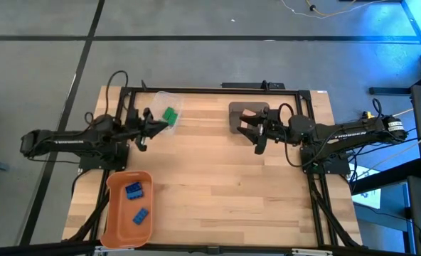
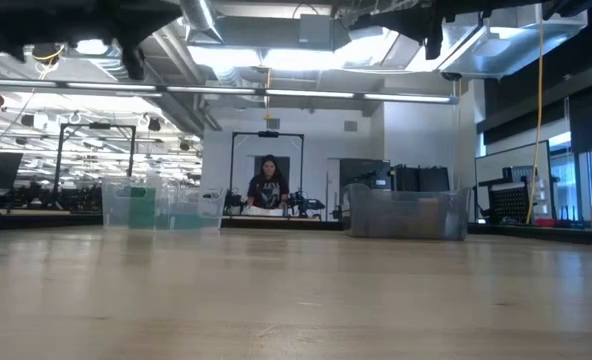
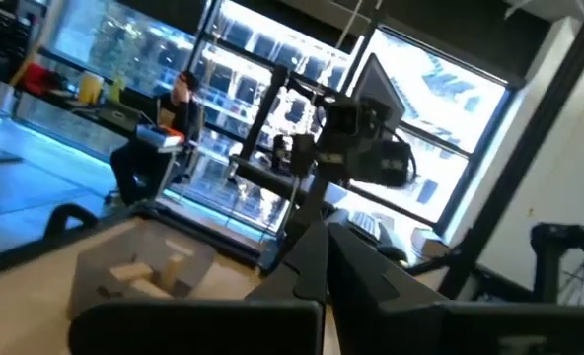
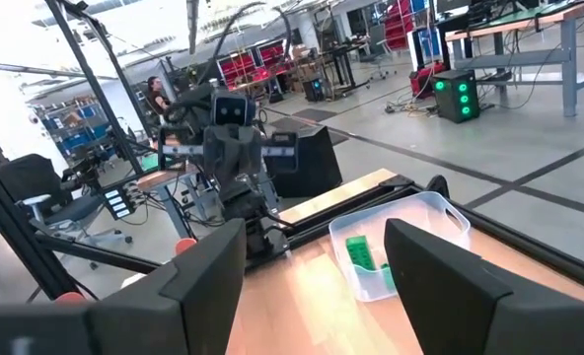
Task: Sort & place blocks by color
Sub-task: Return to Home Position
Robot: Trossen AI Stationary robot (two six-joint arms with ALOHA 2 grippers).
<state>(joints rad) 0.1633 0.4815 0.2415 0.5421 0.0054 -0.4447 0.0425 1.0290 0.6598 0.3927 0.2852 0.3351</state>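
Note:
My left gripper point(image 1: 153, 125) point(image 3: 328, 258) is shut with nothing in it, raised beside the clear bin point(image 1: 166, 105) at the table's far left, which holds green blocks point(image 1: 170, 115) point(image 4: 363, 252). My right gripper point(image 1: 252, 134) point(image 4: 317, 286) stands open and bare above the near side of the grey bin point(image 1: 247, 114). Pale tan blocks point(image 3: 142, 276) lie on that bin's floor. Two blue blocks point(image 1: 134, 190) point(image 1: 140, 216) rest in the orange bin point(image 1: 118, 227) at the near left.
Bare wooden tabletop point(image 1: 232, 192) spreads across the middle and near right. A black frame rail point(image 1: 217, 89) runs along the far edge. In the low view the clear bin point(image 2: 161, 205) and grey bin point(image 2: 406, 213) stand far back; a person point(image 2: 268, 185) sits beyond the table.

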